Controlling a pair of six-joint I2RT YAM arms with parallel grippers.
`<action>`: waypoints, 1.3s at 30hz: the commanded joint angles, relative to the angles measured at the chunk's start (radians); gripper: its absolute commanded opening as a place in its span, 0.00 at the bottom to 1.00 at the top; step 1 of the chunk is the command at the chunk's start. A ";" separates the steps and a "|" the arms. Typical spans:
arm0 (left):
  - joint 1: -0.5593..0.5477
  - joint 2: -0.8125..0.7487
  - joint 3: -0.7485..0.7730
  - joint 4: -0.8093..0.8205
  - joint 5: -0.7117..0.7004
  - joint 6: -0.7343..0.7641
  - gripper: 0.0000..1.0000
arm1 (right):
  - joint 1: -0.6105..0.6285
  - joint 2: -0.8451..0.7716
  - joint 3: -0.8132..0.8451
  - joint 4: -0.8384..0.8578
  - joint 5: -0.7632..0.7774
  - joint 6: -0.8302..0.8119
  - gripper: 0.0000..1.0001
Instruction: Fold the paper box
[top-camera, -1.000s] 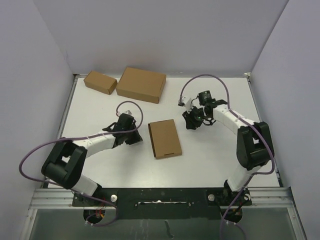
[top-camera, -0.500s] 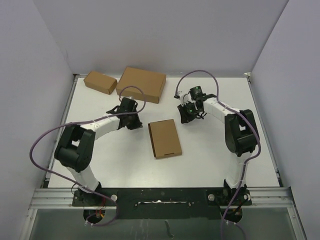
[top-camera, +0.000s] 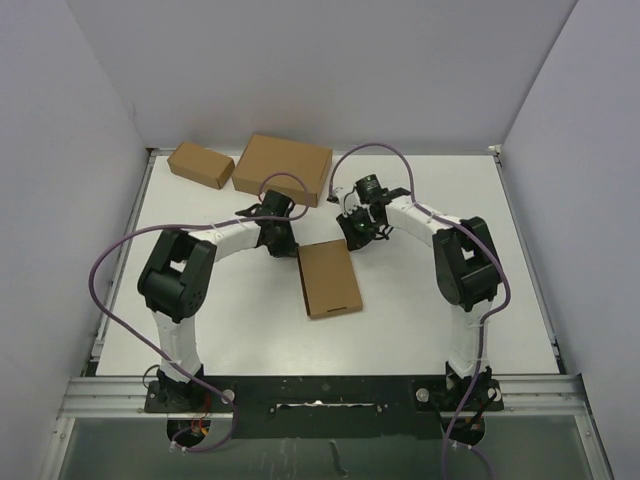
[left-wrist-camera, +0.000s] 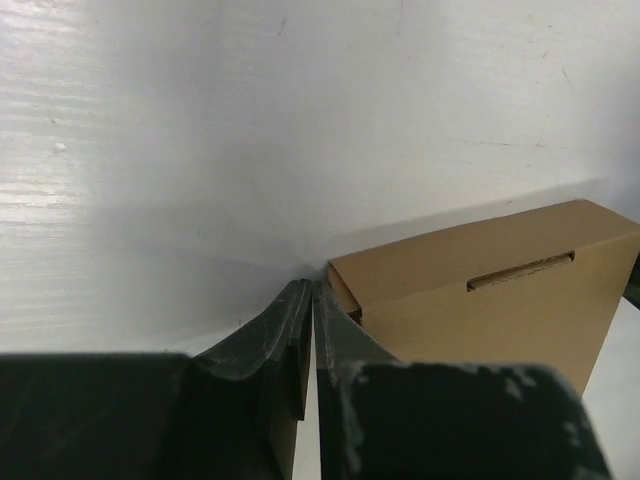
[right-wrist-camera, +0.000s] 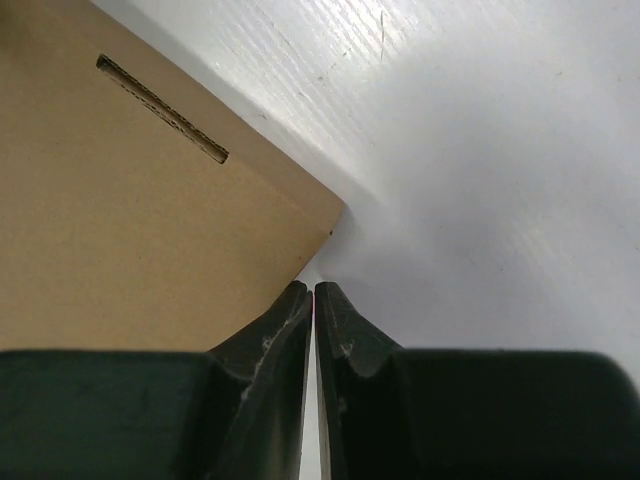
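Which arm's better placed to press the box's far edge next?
Right, narrowly, I'd say. The right gripper, shut, sits at the far-right corner of the box; the left gripper, also shut, stands just off the far-left corner.

Lab test cell, white table (top-camera: 400, 320), plain walls (top-camera: 330, 70)

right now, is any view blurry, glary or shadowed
Top view: even light, box crisp. Left wrist: glare on table, a soft shadow running left from box, fingers dark and soft. Right wrist: box sharp, shadow along its edge, fingers dark.
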 joint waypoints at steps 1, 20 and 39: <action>-0.060 0.035 0.087 -0.002 0.023 -0.031 0.06 | 0.049 0.006 0.059 -0.003 -0.018 0.033 0.10; 0.017 -0.214 -0.113 0.091 -0.020 -0.024 0.20 | -0.090 -0.185 -0.132 0.069 -0.050 -0.052 0.20; -0.215 -0.458 -0.443 0.101 -0.109 -0.263 0.11 | -0.083 -0.307 -0.387 0.053 -0.129 -0.047 0.19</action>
